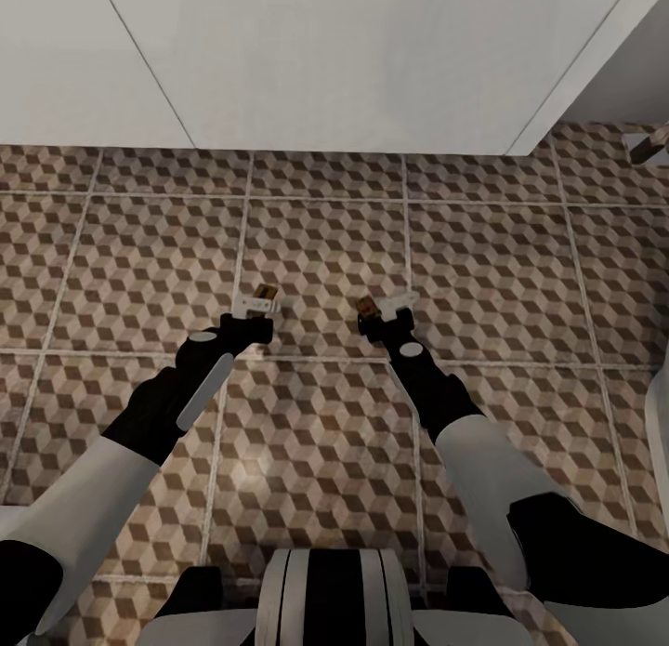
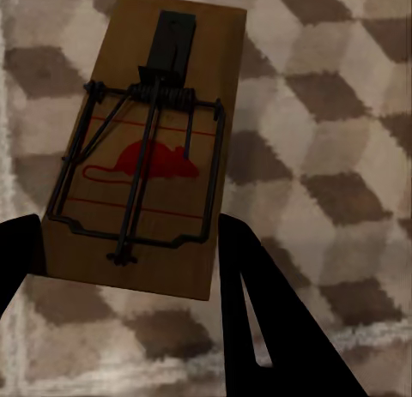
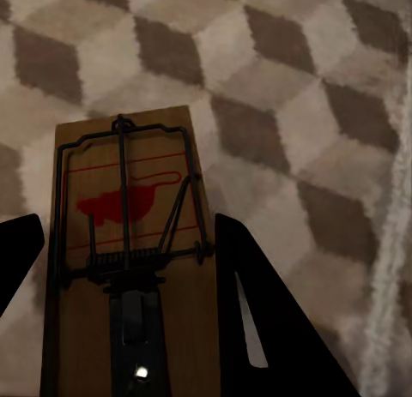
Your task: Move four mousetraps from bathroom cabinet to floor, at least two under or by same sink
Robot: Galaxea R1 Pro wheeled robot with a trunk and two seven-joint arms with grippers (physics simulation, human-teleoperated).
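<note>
From my head cam, both arms are stretched out over the cube-pattern floor [image 1: 316, 246]. My left claw [image 1: 255, 304] is clamped on a trap [image 1: 264, 293], and my right claw [image 1: 386, 304] is clamped on a second trap [image 1: 366, 305], a bit to the right of the first. Both are held above the tiles, roughly level with each other. A white panel [image 1: 353, 60] runs along the far side, and something white pokes in at the right edge, can't tell what.

Left wrist cam: the trap [image 2: 146, 148] sits between my two dark fingers [image 2: 257, 303], board facing the camera, spring bar and red mouse print clear as day, tiles behind it.

Right wrist cam: same deal, the second trap [image 3: 129, 260] pinched between the fingers [image 3: 249, 311], red mouse and wire frame showing, a pale grout line [image 3: 390, 243] running past on one side.
</note>
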